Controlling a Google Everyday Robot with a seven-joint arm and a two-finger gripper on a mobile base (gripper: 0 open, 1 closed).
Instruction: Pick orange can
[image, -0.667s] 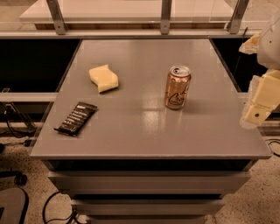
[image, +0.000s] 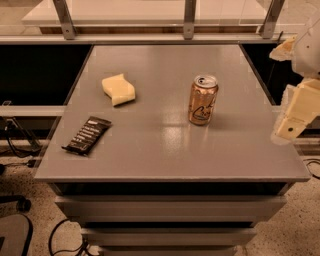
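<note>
Early in the pick, by the look of things: no contact, no grasp, no lift. Upright on the grey table (image: 165, 150), a little right of centre: the orange can (image: 202, 100), silver top and pull tab uppermost, dark and white scribbles on the side facing the camera. Touches nothing, with bare tabletop all round. Off at the right edge of the view, out past the table's right rim and partly cut off by the frame: the gripper (image: 296, 114), cream-coloured, hanging well above tabletop height, well apart from the can. Open; no object visible in it. Elsewhere on the table, well to the left of the can and away from any approach from the right: a pale yellow sponge (image: 118, 89) toward the back left, a dark snack bar (image: 87, 135) near the front-left edge. Leaves practically the whole job to do, judging from this layout: bring the gripper in over the table from the right, line up on the can's body, close on it, lift clear. Probably a plain reach across bare surface. Worth guarding against a knock or tip-over, given a slim upright can on a smooth top.
</note>
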